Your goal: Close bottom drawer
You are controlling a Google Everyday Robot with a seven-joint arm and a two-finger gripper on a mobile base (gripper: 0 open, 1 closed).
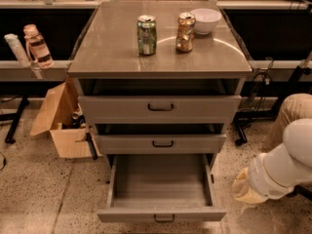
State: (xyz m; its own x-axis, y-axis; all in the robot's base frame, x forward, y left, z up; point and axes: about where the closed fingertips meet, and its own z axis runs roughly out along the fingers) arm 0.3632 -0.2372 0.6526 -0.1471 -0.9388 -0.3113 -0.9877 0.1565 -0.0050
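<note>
The bottom drawer [161, 186] of the grey metal cabinet is pulled far out. Its plain grey inside is empty, and its front panel with a small black handle [164, 219] is near the lower edge of the view. The middle drawer [161, 144] and the top drawer [160, 108] above it stand slightly out. My white arm comes in from the lower right. Its yellowish gripper end [245, 191] hangs low beside the open drawer's right side, apart from it.
On the cabinet top [107, 52] stand a green can [146, 34], a gold can [185, 31] and a white bowl [205, 20]. An open cardboard box [61, 121] sits on the floor at the left. Bottles [36, 45] stand on a left shelf. Black stand legs [243, 123] are at the right.
</note>
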